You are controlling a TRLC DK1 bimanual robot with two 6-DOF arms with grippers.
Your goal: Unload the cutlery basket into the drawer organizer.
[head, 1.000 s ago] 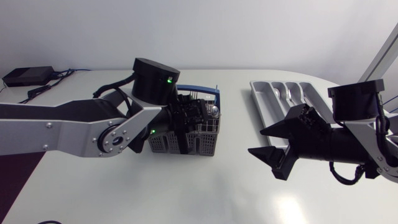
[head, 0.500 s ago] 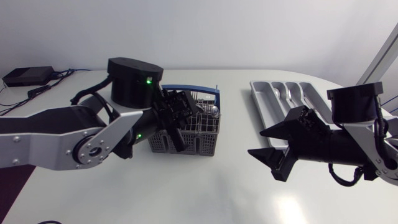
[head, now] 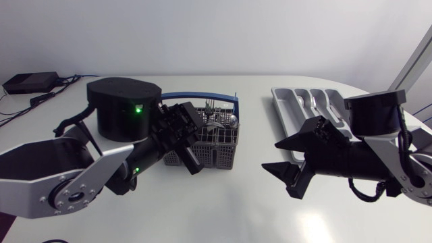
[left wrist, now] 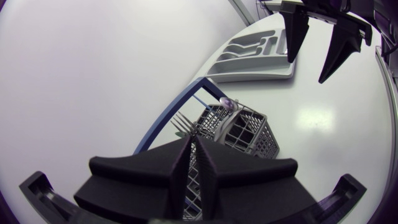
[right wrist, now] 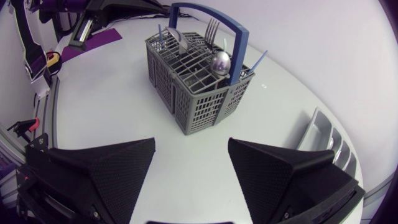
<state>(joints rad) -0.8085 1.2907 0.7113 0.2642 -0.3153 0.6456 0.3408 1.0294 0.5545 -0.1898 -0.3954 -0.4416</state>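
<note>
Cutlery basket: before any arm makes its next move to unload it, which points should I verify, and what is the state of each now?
1. Cutlery basket stands upright on the table: ok.
2. Cutlery is there to pick: ok, a spoon and a fork stand in it.
3. Left gripper is empty: cannot tell; it is shut close to the basket, and nothing shows between its fingers.
4. Right gripper is open and free: ok.
5. Drawer organizer is fully free to reach: cannot tell; the right arm hides its near part in the head view.
</note>
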